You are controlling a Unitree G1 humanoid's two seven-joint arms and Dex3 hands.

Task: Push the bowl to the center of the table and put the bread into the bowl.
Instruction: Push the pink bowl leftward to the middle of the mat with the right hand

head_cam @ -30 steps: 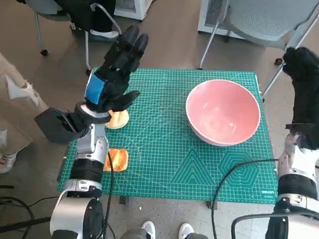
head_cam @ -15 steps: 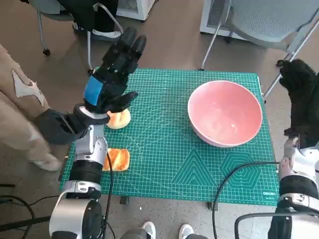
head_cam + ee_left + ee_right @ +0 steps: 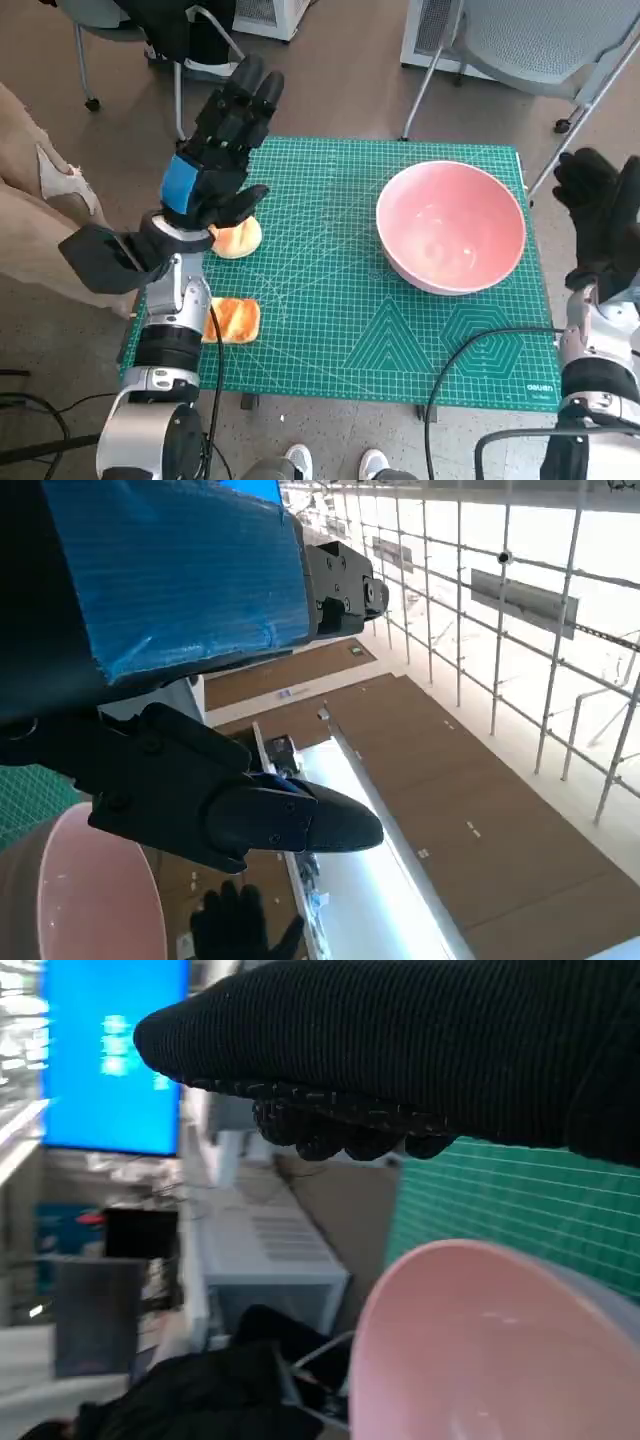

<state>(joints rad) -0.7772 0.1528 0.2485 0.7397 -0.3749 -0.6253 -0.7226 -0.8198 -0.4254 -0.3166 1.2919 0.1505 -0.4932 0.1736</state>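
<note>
Only writing I can spot is a small white brand mark printed at the near right corner of the green cutting mat (image 3: 330, 320), and it's too tiny to actually read; the rest of the print is just grid lines and triangle and hexagon outlines. The pink bowl (image 3: 450, 226) sits empty on the right half of the mat, closer to the right edge than to the middle. There are two bits of bread over by the left edge: a toasted slice (image 3: 236, 320) near the front left corner, partly tucked behind the left forearm, and a paler round piece (image 3: 240, 238) further back, half covered by the left hand (image 3: 215, 160). That hand is raised above the back left part of the mat with its fingers straight and spread, holding nothing. The right hand (image 3: 600, 225) hangs off the right edge of the mat, beside the bowl but apart from it, gloved fingers loosely spread, nothing in it either; the frame cuts part of it off. The right wrist view shows the bowl's rim just below the glove, and some blurry blue screen behind that I can't make out.
</note>
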